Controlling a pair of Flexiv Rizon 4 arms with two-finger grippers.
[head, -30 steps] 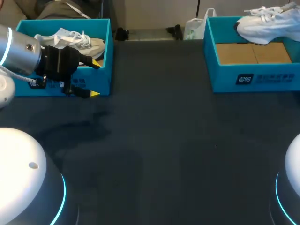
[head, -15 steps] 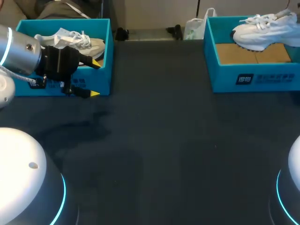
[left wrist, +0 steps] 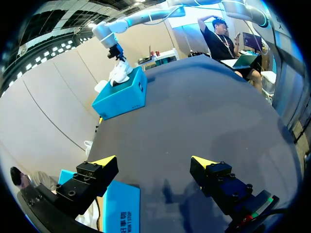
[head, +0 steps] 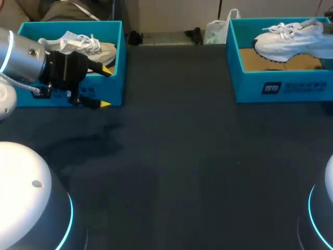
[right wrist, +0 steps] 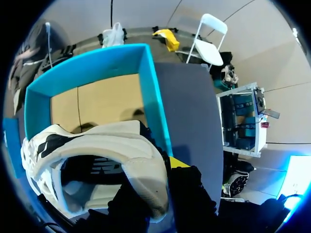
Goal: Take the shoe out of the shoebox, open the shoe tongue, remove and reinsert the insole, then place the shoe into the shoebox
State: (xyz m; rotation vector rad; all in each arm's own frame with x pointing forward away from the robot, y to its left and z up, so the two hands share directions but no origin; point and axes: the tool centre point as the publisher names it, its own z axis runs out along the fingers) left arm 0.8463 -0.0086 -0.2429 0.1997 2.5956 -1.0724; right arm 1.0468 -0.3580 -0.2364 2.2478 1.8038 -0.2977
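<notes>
A white sneaker (head: 289, 39) hangs low over the cardboard floor of the right teal shoebox (head: 281, 89), toe toward the middle of the table. In the right wrist view my right gripper (right wrist: 160, 187) is shut on the heel collar of the sneaker (right wrist: 97, 150), above the box (right wrist: 146, 92). My left gripper (head: 104, 86) stands open in front of the left teal shoebox (head: 120, 57), which holds a second white sneaker (head: 86, 46). Nothing is between the left gripper's (left wrist: 153, 162) fingers; the far box (left wrist: 121, 94) and sneaker (left wrist: 119, 73) lie ahead of it.
The dark table (head: 177, 156) stretches between the two boxes. A white plastic bag (head: 216, 31) sits at the far edge beside the right box. A corner of the left box (left wrist: 119, 208) lies under the left gripper's finger.
The right gripper has carried the white sneaker leftward and lower, deeper into the right shoebox. The left arm has not moved.
</notes>
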